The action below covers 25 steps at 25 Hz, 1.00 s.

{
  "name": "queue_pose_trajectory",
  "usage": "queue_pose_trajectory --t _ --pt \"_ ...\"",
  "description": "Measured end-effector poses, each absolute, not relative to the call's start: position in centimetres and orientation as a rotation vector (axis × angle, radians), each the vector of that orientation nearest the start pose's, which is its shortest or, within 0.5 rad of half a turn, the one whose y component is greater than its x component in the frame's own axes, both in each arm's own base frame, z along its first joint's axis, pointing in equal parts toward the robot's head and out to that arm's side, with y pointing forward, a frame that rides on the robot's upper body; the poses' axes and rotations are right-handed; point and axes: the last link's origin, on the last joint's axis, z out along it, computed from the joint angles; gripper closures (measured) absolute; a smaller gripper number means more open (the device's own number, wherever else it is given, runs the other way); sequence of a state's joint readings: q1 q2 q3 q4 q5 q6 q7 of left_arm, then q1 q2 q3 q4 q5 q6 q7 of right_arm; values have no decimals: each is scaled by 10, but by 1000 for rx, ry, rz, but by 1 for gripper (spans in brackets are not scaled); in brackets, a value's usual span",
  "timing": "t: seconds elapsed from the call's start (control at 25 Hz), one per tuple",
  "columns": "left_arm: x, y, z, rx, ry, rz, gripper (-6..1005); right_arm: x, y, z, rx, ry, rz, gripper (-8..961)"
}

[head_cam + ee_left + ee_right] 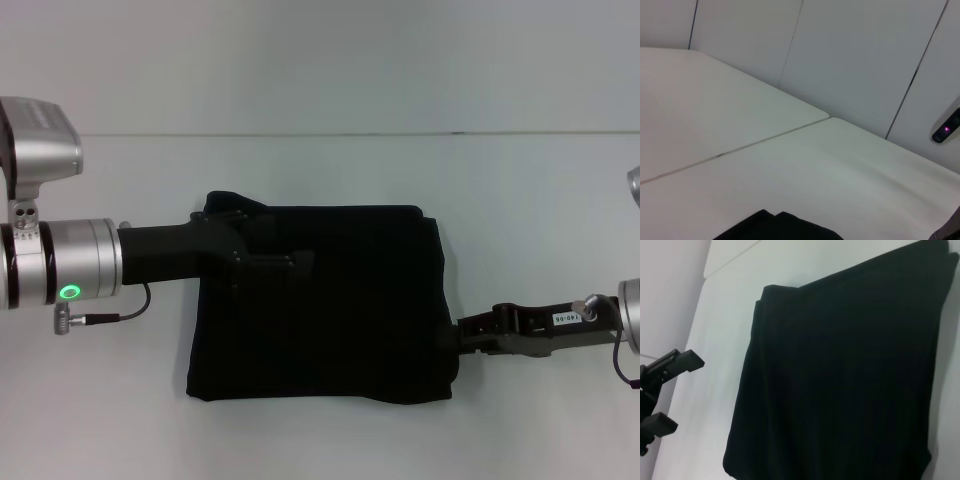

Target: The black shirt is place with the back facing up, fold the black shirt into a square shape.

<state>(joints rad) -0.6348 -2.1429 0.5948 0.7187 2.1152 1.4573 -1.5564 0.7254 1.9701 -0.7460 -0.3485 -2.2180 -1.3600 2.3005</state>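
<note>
1. The left gripper (pixel 275 258) reaches in from nine o'clock in the head view and hangs over the upper-left part of the black shirt (pixel 340 320). Black against black, its jaws are spread wide.
2. The black shirt lies folded into a near-square block at the middle of the white counter (pixel 330 170), edges fairly straight, a small fold of cloth poking out at its eleven o'clock corner.
3. The right gripper (pixel 470 333) comes in from three o'clock, low at the shirt's right edge near the four o'clock corner. Its jaws are spread, holding nothing, with the shirt (pixel 840 375) just beside them.
</note>
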Motion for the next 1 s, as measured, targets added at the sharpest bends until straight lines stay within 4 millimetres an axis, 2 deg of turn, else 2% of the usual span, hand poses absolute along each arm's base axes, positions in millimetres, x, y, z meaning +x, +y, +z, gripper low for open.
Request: queue_pose_trajectory --t 0.08,0.28,0.52,1.0 --pt "-234 363 -9 -2654 -760 -663 106 276 355 -26 -2353 1944 376 443" --pt "-234 362 -13 -2664 -758 -668 107 277 355 -25 -2359 1924 389 690" --pt "-234 363 -15 -2660 -770 -665 109 276 356 -25 -2377 1887 414 920" --pt "-235 364 -17 -2651 -777 -663 111 278 357 -7 -2392 1825 515 950"
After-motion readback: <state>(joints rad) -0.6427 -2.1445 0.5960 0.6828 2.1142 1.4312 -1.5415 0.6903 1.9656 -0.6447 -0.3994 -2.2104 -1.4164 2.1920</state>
